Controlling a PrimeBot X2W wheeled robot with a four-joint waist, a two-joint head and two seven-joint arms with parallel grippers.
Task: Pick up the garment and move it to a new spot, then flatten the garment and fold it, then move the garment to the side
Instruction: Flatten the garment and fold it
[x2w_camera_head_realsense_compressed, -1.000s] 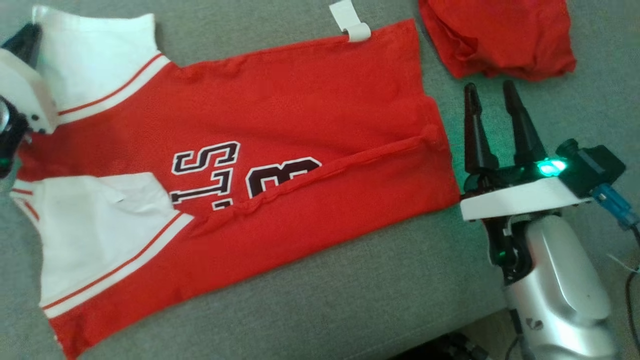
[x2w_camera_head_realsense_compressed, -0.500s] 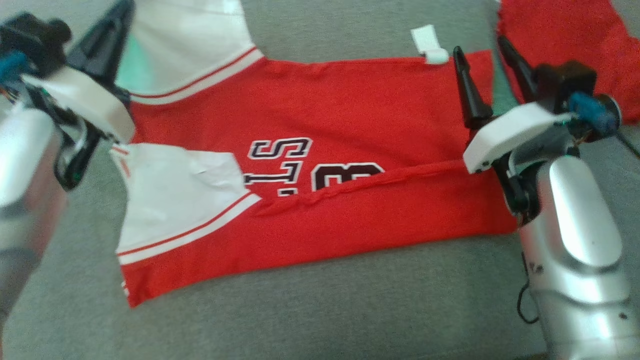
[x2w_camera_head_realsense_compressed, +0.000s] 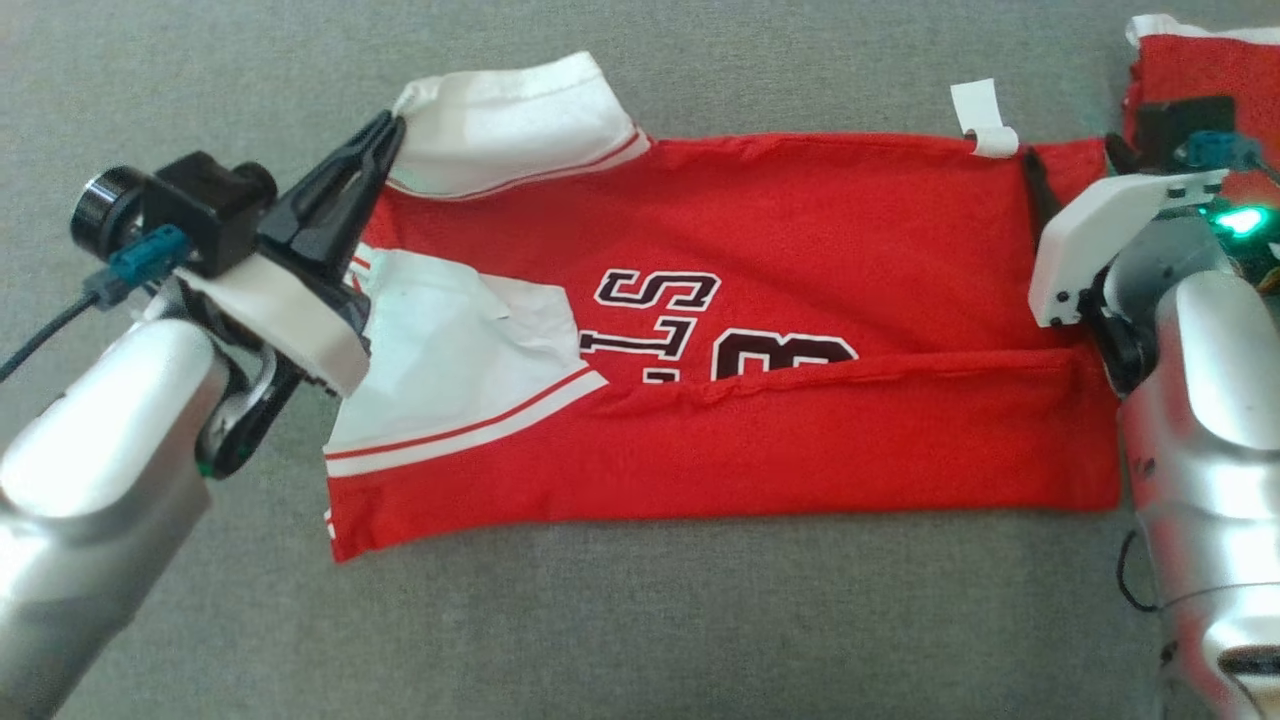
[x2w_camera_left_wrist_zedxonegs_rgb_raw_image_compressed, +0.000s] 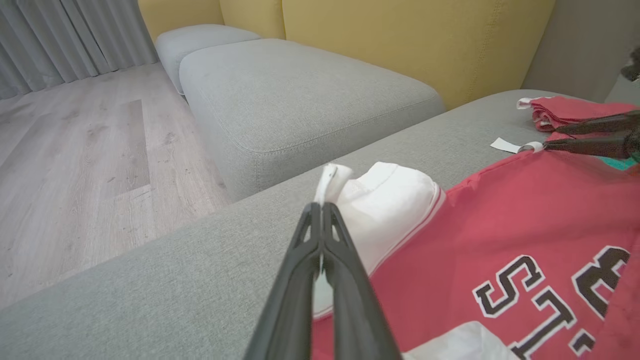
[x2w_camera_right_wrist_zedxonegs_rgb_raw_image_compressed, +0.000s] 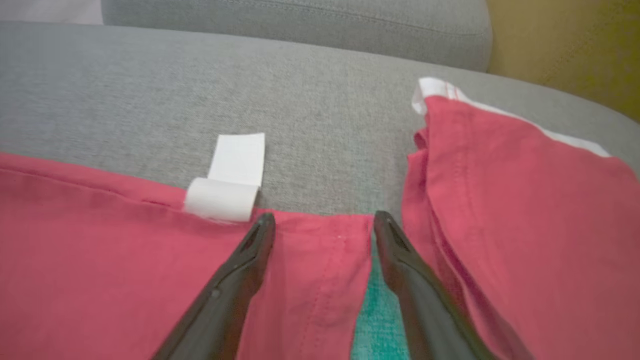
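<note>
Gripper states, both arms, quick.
Left gripper: shut on the white sleeve of the jersey.
Right gripper: open, straddling the jersey's corner, holding nothing.

Overhead head, low close wrists; common garment (x2w_camera_head_realsense_compressed: 800, 250).

Red fabric jersey with white sleeves (x2w_camera_head_realsense_compressed: 800, 220): spread lengthwise on grey sofa cushion (x2w_camera_head_realsense_compressed: 640, 620). Near long edge folded over dark white-edged lettering (x2w_camera_head_realsense_compressed: 690, 330). Upper sleeve (x2w_camera_head_realsense_compressed: 510, 120) bunched, tip lifted. White tag (x2w_camera_head_realsense_compressed: 982, 120) at far edge.
</note>
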